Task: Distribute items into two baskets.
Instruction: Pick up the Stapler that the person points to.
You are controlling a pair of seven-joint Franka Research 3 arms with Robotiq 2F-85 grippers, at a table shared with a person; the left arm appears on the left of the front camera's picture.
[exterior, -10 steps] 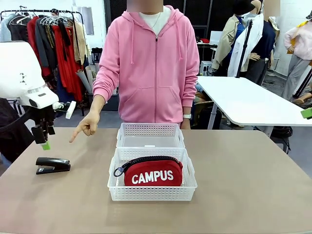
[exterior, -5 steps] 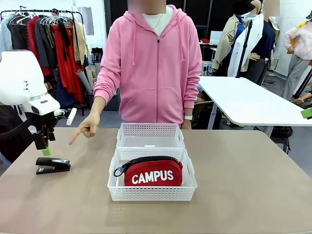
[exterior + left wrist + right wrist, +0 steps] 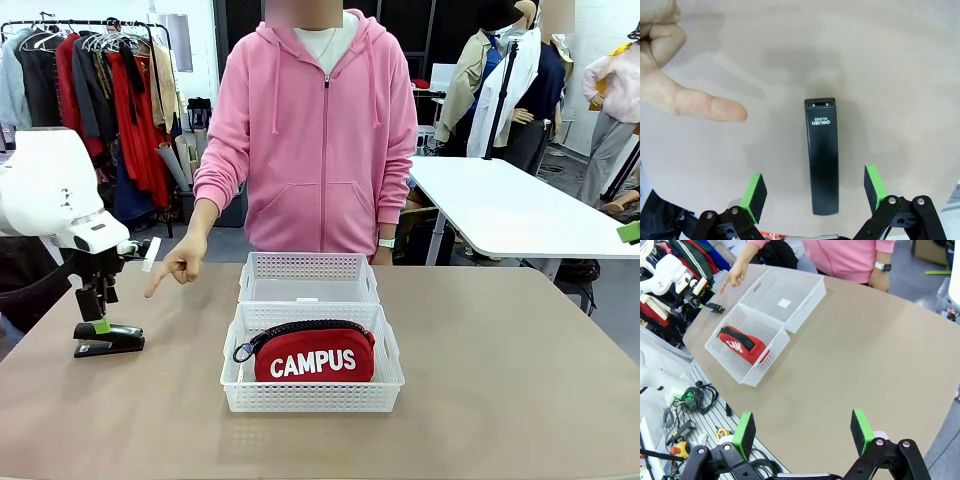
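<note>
Left gripper (image 3: 812, 190) spread wide over black desk stapler (image 3: 821, 155), near the desk's (image 3: 480, 380) left edge.
Pads straddle one end only, so an off-centre pinch could let it swing out; person's pointing hand (image 3: 180, 262) sits close.

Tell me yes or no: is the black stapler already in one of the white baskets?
No: the stapler lies on the bare table, apart from the near basket and the far basket.
</note>
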